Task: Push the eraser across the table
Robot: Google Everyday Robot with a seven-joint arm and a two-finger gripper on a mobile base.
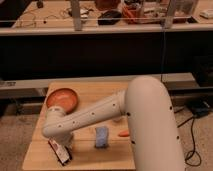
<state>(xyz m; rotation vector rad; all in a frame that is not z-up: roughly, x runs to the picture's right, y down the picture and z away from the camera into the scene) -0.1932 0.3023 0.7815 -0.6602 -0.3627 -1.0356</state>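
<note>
The tool [63,145] hung at the eraser [59,151] near the table [100,90] front-left edge; its grip state could not be told.

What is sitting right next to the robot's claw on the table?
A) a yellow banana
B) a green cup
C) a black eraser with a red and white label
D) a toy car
C. The claw reaches down at the table's front-left part, right by the black eraser with its red and white label.
</note>
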